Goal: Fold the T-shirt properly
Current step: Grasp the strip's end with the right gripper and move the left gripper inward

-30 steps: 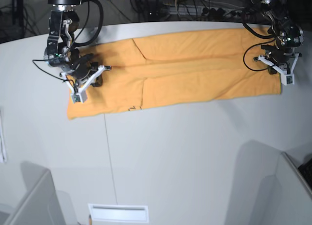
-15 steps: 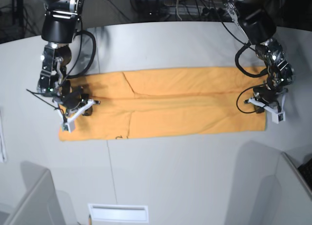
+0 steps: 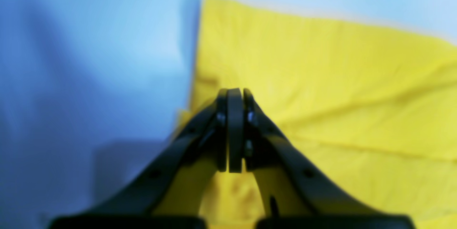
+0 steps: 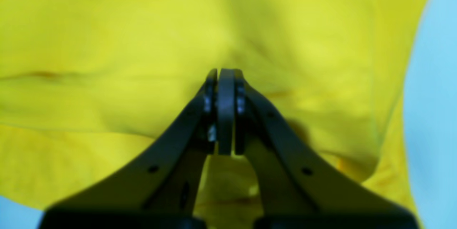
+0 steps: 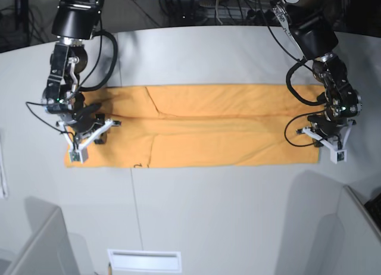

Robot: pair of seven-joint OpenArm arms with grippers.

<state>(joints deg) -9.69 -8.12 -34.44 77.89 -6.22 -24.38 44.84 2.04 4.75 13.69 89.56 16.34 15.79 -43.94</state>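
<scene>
Shirt [image 5: 196,126] now lies nearer the front of the tabletop [image 5: 208,215] than a second ago; back then it sat up by the far rim, tilted, its base-view right end higher. Now it runs level, a long folded band, left to right across the tabletop's middle. Both arms have come forward with it.

Base view, left side: right gripper [image 5: 89,135] sits on the band's left end, jaws clenched. Right wrist view shows the jaws [image 4: 225,111] pressed together over yellow cloth; whether a layer is pinched between them, cannot tell. Cable loops from the arm above.

Middle: a lengthwise fold line runs along the band, with a diagonal crease near the upper left. Small dark mark at the lower edge, left of centre.

Right side: left gripper [image 5: 326,138] at the band's right end, jaws clenched, over the cloth's edge. Left wrist view: tips [image 3: 234,129] closed, cloth edge just beside, bare tabletop to the left.

Surface: pale grey, curved far rim, a thin seam running front to back. Grey partitions [image 5: 36,245] at both front corners. Cables and dark clutter beyond the far rim.
</scene>
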